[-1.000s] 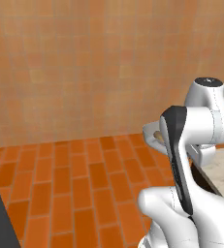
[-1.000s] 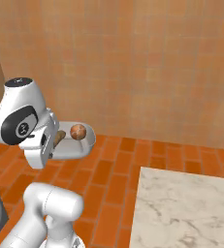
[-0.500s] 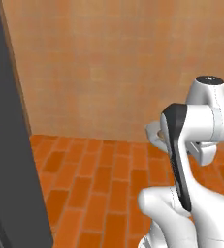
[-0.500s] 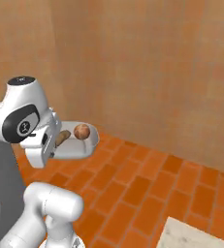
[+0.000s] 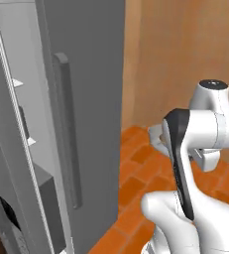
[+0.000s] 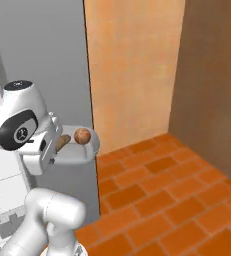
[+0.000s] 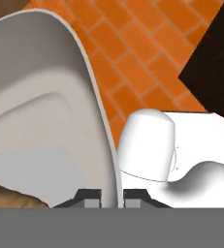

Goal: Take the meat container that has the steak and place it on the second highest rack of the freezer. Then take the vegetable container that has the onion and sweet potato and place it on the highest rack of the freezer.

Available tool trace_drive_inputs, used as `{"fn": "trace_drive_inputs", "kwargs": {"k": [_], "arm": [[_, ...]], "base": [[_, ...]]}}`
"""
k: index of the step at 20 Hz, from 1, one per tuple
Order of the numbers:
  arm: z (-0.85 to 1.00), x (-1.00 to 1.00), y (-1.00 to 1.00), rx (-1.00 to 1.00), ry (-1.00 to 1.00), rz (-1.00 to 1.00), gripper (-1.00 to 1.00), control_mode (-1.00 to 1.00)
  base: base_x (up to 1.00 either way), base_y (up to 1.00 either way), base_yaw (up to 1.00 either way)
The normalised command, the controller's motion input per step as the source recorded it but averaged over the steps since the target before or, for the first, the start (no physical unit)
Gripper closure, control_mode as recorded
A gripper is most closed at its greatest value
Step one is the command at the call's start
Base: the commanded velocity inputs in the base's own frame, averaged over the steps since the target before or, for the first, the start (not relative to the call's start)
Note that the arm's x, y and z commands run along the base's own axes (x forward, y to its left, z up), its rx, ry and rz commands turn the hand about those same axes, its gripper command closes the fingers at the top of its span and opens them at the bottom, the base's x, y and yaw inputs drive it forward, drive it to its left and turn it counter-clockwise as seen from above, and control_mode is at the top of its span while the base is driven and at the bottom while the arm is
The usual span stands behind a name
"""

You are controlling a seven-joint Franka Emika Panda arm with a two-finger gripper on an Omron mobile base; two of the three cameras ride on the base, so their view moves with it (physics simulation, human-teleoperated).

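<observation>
You see a smooth, matt white bowl (image 7: 45, 121), plastic-looking. The fridge (image 5: 86, 74) door is flat matt grey, like brushed metal. The floor (image 6: 157, 195) looks like orange brick tile, the wall (image 6: 132, 65) like tan-orange tile.

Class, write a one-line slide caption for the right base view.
Claw shut on a white bowl holding onion and sweet potato, beside the grey freezer.

base views flank arm (image 6: 22, 125), sharing freezer (image 5: 81, 99)
</observation>
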Motion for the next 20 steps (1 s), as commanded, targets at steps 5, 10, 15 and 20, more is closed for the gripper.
{"fn": "trace_drive_inputs", "kwargs": {"k": [5,10,15,20], "arm": [[0.0,0.0,0.0,0.0,0.0,0.0,1.0,1.0],[0.0,0.0,0.0,0.0,0.0,0.0,1.0,1.0],[0.0,0.0,0.0,0.0,0.0,0.0,1.0,1.0],[0.0,0.0,0.0,0.0,0.0,0.0,1.0,1.0]], "base": [[0.09,-0.21,0.84],[0.27,-0.24,0.83],[0.43,-0.24,0.8],[0.53,-0.29,0.59]]}}
